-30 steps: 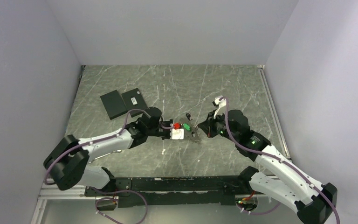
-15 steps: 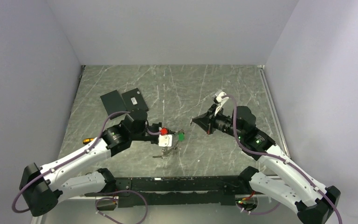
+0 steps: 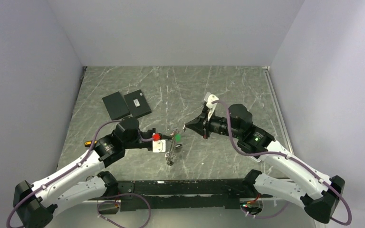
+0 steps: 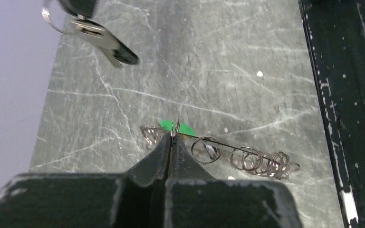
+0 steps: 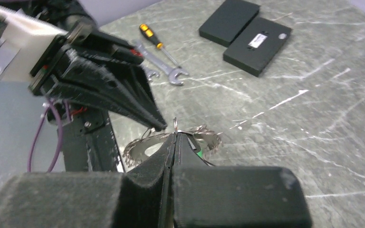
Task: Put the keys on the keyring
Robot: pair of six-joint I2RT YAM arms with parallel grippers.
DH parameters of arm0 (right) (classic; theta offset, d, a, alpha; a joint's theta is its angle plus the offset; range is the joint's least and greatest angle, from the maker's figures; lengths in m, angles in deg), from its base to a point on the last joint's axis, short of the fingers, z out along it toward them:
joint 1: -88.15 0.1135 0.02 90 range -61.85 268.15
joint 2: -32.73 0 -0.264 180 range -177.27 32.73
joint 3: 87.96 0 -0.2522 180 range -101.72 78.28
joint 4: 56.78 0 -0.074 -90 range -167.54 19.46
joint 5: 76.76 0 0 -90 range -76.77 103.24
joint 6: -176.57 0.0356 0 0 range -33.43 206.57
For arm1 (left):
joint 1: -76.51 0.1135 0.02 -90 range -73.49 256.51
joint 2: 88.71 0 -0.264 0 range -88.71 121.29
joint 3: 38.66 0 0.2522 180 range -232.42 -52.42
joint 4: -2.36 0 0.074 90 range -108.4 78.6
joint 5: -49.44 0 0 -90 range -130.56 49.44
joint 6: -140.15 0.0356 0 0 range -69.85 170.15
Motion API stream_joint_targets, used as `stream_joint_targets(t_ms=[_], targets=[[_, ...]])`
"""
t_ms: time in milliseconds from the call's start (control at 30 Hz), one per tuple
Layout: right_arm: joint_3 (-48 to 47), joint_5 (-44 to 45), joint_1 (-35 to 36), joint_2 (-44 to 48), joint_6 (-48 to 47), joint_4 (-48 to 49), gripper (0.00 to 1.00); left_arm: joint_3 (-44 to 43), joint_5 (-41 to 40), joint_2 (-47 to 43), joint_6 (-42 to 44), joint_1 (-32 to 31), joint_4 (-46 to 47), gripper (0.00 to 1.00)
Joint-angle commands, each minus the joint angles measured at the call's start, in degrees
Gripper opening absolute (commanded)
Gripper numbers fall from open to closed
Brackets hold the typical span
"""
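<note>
Grey marbled table (image 4: 247, 57) lies under both arms, where the left claw (image 4: 172, 137) is pressed together on the keyring (image 4: 173, 126) while the right claw (image 5: 175, 135) pinches a black-headed key (image 4: 105, 42) near it, not touching.

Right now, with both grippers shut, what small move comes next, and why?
Probably ease the right gripper toward the left gripper. The right one holds a key that hangs apart from the keyring pinched in the left one, so nothing is threaded yet. Closing that gap seems to be the next step.
</note>
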Motion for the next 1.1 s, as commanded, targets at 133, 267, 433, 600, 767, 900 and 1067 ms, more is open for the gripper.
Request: stream_joint_targets(t_ms=[133,267,433,600,767,900,1067], targets=[[-5.29,2.41,7.32,-1.95,-11.38,-5.08,0.00,4.74,4.41,-6.28,-12.67,2.18,19.27,0.00],[-6.55,5.16,8.92,-2.35,-13.75,-8.09,0.00,5.07,7.14,-6.68,-15.55,3.81,22.06,0.00],[-7.78,8.71,11.51,-2.96,-16.22,-11.85,0.00,5.04,13.54,-5.52,-18.75,5.85,24.06,0.00],[-7.18,12.12,13.96,-3.68,-17.77,-12.91,0.00,4.39,16.97,-3.80,-19.83,6.88,24.13,0.00],[-5.94,14.36,15.20,-4.25,-18.12,-12.32,0.00,4.11,18.29,-3.23,-20.05,7.30,23.55,0.00],[-5.94,15.30,15.99,-4.48,-18.44,-12.27,0.00,3.55,18.90,-2.40,-19.22,7.32,21.87,0.00],[-5.93,15.78,16.61,-4.74,-18.70,-12.33,0.00,3.30,18.82,-2.10,-19.06,7.48,21.45,0.00]])
